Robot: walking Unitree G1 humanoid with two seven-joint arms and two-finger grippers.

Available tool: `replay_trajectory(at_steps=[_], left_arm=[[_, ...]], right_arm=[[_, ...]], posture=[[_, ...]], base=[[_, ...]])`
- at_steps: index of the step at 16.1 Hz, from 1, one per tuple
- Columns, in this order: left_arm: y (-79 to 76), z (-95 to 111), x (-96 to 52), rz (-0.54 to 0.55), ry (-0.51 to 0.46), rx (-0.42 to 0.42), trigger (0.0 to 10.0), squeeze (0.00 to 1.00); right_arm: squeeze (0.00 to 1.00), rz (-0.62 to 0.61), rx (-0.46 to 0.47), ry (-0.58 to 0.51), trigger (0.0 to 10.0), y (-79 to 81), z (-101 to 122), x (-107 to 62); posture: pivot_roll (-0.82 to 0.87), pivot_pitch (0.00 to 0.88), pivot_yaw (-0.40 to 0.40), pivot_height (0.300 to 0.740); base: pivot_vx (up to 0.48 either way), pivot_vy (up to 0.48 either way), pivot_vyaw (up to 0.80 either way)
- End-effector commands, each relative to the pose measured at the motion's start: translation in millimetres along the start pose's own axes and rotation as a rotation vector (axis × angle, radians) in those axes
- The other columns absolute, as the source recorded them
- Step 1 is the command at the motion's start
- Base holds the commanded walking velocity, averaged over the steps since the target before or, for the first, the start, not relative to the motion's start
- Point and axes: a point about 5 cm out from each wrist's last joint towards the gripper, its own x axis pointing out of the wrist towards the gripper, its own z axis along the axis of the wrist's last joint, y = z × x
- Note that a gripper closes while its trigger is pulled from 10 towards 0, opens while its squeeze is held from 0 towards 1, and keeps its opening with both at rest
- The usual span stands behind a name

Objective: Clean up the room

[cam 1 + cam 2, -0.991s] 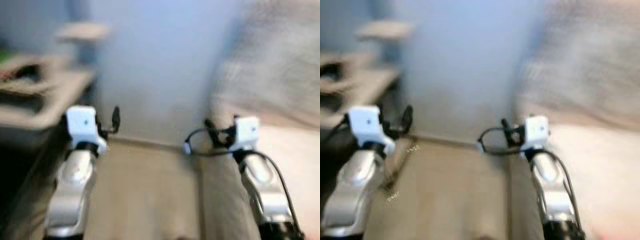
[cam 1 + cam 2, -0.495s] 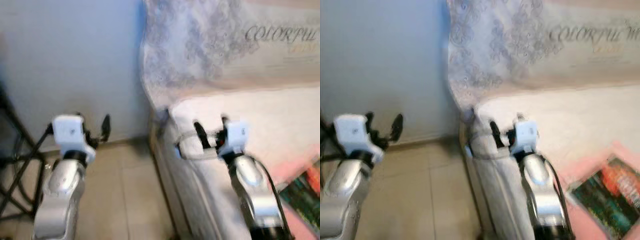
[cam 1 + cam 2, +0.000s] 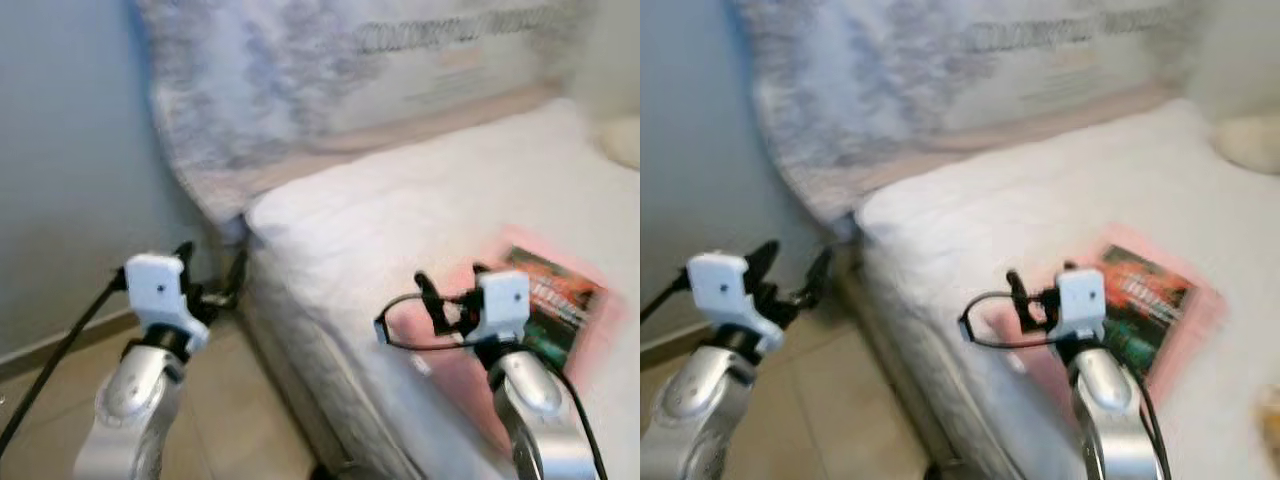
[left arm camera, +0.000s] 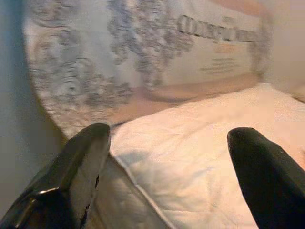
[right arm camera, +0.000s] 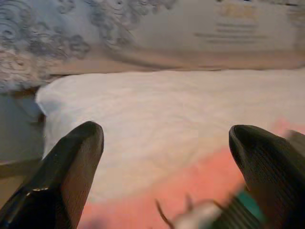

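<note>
I saw a magazine [image 3: 1145,300] lying flat near the bed's [image 3: 970,200] front edge. Left gripper [image 3: 212,281] and right gripper [image 3: 1040,293] were spread, empty. Thin, floppy, I judged; pinch its near edge.

Open tiled floor [image 3: 60,420] on the left, bounded far by a plain wall [image 3: 70,170]. Black cable [image 3: 55,360] slanting across that floor strip, near the left gripper [image 3: 212,280], whose fingers stand apart in free air beside the bed corner. White mattress [image 3: 1040,200] filling the right; its far-left corner [image 3: 255,215] juts between the two arms. Right gripper [image 3: 1043,285], fingers spread, above the mattress edge. Pink sheet [image 3: 1200,300] with a book [image 3: 1140,300] on it lying flat just right of that gripper. Patterned headboard [image 4: 143,43] closing the far side. Bare mattress surface free from sheet to headboard.
</note>
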Motion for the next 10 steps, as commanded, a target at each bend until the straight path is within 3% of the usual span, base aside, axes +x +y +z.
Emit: replay_trajectory(at_steps=[1,3,8,10], left_arm=[[-4.9,3.1,2.7,-0.027,-0.005,0.019,10.0,0.00],[-8.8,4.5,8.9,-0.039,-0.011,0.052,10.0,0.00],[-3.3,4.6,10.3,-0.041,-0.004,0.065,10.0,0.00],[-2.3,3.6,11.6,-0.046,0.001,0.085,10.0,0.00]], right_arm=[[0.00,-0.003,0.001,-0.040,10.0,-1.0,10.3,4.2],[0.00,-0.006,0.014,-0.073,10.0,4.6,18.2,16.6],[0.00,-0.006,0.009,-0.074,10.0,5.6,18.4,15.9],[0.00,-0.095,0.037,-0.106,10.0,-3.0,22.4,15.7]], posture=[[-0.02,0.000,-0.075,0.740],[-0.02,0.000,-0.072,0.740],[-0.02,0.000,-0.067,0.740],[-0.02,0.000,-0.061,0.740]], base=[[0.000,0.000,-0.75],[0.000,0.000,-0.75],[0.000,0.000,-0.75],[0.000,0.000,-0.74]])
